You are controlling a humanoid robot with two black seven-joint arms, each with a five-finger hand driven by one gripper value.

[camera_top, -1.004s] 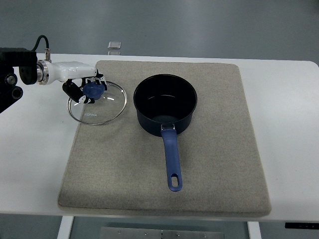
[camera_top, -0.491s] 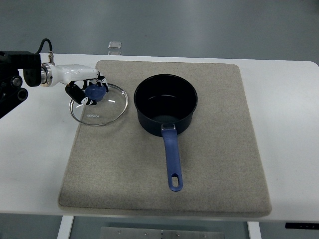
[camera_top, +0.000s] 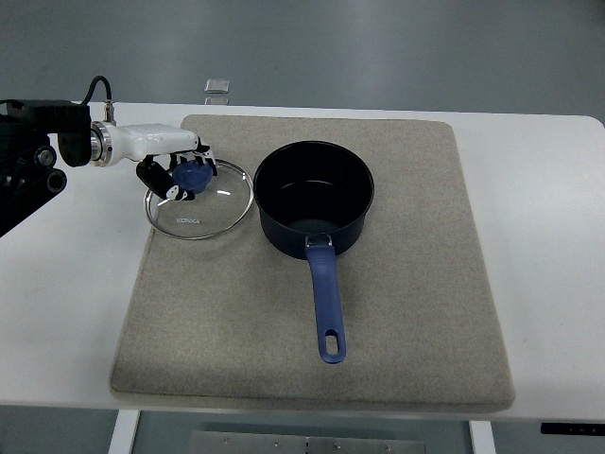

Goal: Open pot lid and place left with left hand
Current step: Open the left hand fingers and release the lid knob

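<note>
Your left hand [camera_top: 180, 175] is gripping the blue knob [camera_top: 194, 176] of the glass pot lid [camera_top: 198, 199], its fingers curled closed around that knob, with the white forearm reaching in from the 9 o'clock edge. You are seeing the lid drifting back toward 3 o'clock: a second ago it was sitting further toward 9 o'clock, its left rim hanging past the mat's edge over the white tabletop [camera_top: 66, 284], and now its right rim is lying just beside the saucepan [camera_top: 314, 197], almost touching the wall. The whole arm has been sliding the same way, and slightly toward 6 o'clock.

You can read that as the placement being adjusted rather than finished. The lid is already off; the saucepan is standing open and empty near the middle of the grey mat [camera_top: 312, 322], its blue handle [camera_top: 326, 307] pointing toward 6 o'clock. The lid is resting, or very nearly resting, on the mat's 10 o'clock corner, at 9 o'clock from the saucepan; you cannot tell from this steep view whether the rim is fully down.

Since the task is asking for the lid on the left, the move toward the saucepan is working slightly against it, though the lid is still plainly on the left side. What you are waiting for, I judge, is the fingers letting go and the hand withdrawing without dragging the knob along. Your right arm is not showing anywhere.
</note>
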